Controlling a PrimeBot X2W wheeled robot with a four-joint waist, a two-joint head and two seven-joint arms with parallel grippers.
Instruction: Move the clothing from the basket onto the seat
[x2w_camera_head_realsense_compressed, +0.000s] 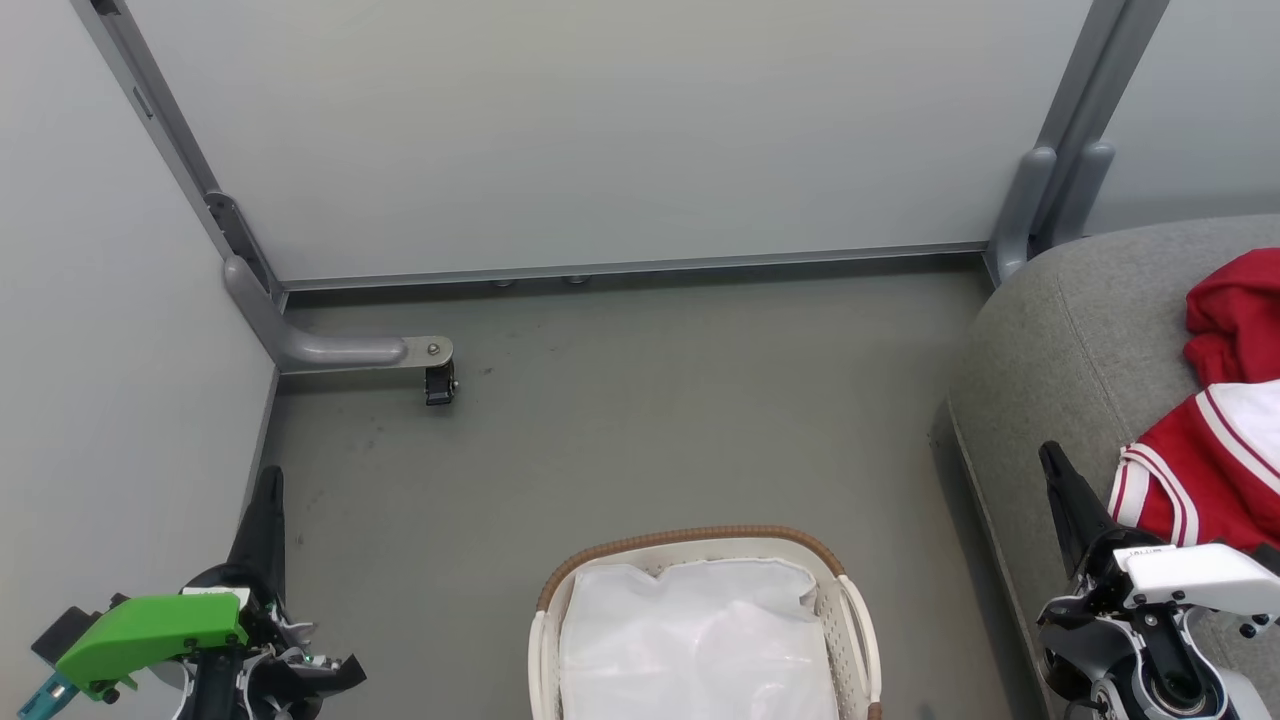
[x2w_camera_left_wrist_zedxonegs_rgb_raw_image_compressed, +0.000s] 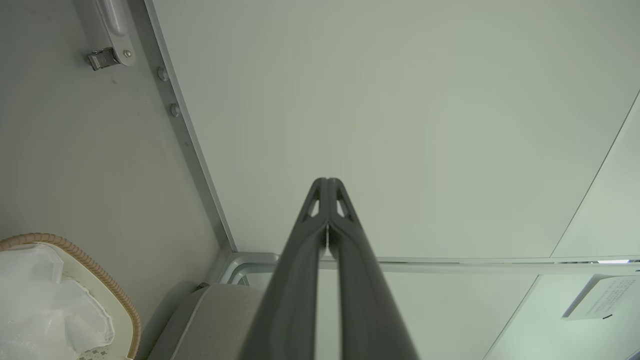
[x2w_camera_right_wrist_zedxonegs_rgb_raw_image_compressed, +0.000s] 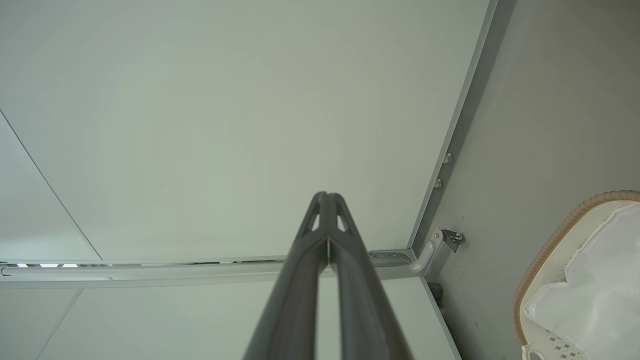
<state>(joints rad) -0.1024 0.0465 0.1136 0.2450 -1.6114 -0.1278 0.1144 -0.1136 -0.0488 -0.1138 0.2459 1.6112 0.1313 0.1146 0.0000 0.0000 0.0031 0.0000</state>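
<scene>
- At the lower middle of the head view, the basket stands on the grey floor, its white liner spread across the inside.
- To its right is the seat, and both pieces of clothing lie on it. The plain red garment is farther back and the striped red garment nearer — whether the two overlap cannot be told.
- The left gripper hangs at the lower left beside the pale wall panel, fingers pressed together on nothing.
- The right gripper sits at the lower right against the seat's edge, just beside the striped red garment. Its fingers are closed and empty too — the wrist view shows the tips meeting.
</scene>
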